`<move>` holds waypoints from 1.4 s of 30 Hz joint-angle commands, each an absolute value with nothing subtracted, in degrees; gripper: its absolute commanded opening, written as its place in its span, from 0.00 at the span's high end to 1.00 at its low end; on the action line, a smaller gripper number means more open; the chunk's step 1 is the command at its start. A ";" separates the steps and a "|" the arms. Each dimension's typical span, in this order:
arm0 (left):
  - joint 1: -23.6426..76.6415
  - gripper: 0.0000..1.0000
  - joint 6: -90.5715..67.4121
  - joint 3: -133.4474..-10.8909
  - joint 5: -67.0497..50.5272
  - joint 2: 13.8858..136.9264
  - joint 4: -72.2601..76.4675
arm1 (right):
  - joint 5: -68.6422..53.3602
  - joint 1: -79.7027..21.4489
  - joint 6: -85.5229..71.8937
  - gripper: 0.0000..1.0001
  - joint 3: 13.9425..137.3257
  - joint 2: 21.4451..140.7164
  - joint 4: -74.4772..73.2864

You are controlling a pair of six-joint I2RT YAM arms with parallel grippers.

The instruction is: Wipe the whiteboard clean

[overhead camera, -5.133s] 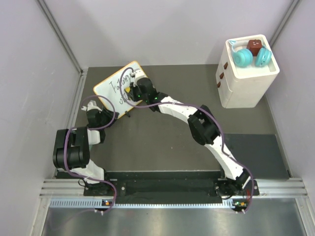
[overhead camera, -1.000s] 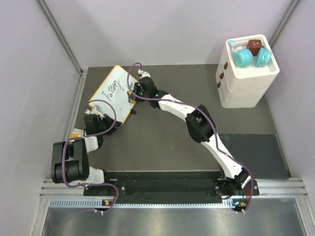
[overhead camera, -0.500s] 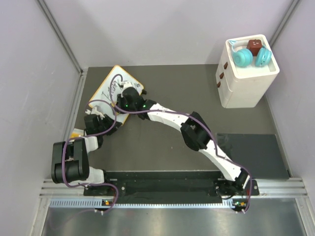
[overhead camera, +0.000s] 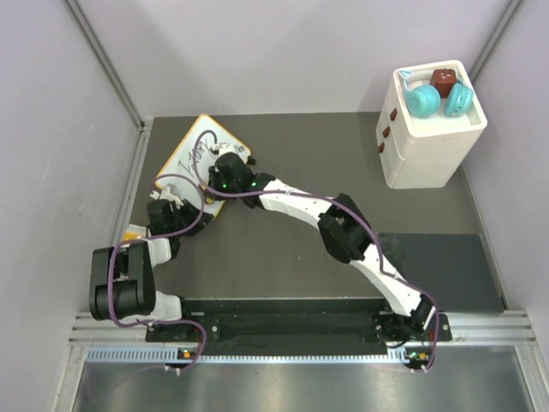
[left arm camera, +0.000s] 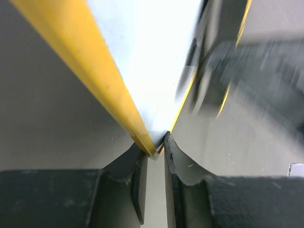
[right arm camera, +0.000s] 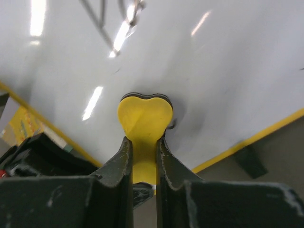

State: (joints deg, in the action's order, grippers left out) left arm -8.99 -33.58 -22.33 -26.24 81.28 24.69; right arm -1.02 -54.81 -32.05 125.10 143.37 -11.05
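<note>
The whiteboard, white with a yellow-orange frame, stands tilted at the back left, with black marks showing on its upper left part. My left gripper is shut on its near corner; in the left wrist view the fingers pinch the framed corner of the whiteboard. My right gripper is over the board's lower right part, shut on a yellow bone-shaped eraser. The right gripper presses the eraser against the whiteboard. A small black mark shows beside the eraser's right edge.
A white drawer box stands at the back right with teal items and a brown cube on top. A dark mat lies at the right front. Grey walls close in on both sides. A small yellow piece lies by the left arm.
Within the last second my right gripper slid with the eraser from the board's right edge down and left across its face. Fewer marks show. The left gripper keeps hold of the corner.
</note>
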 commanded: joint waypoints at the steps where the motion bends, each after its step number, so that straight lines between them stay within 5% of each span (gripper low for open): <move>1: -8.61 1.00 -31.46 -21.62 -26.63 80.51 23.99 | 6.39 -50.45 -32.08 1.00 130.34 145.19 -14.59; 30: -8.70 1.00 -31.46 -20.30 -28.65 80.95 26.10 | 3.87 -58.53 -32.78 1.00 124.19 144.58 -3.17; 42: -8.70 1.00 -31.46 -20.13 -28.92 80.95 26.37 | 7.47 -53.36 -33.65 1.00 125.42 144.58 -0.44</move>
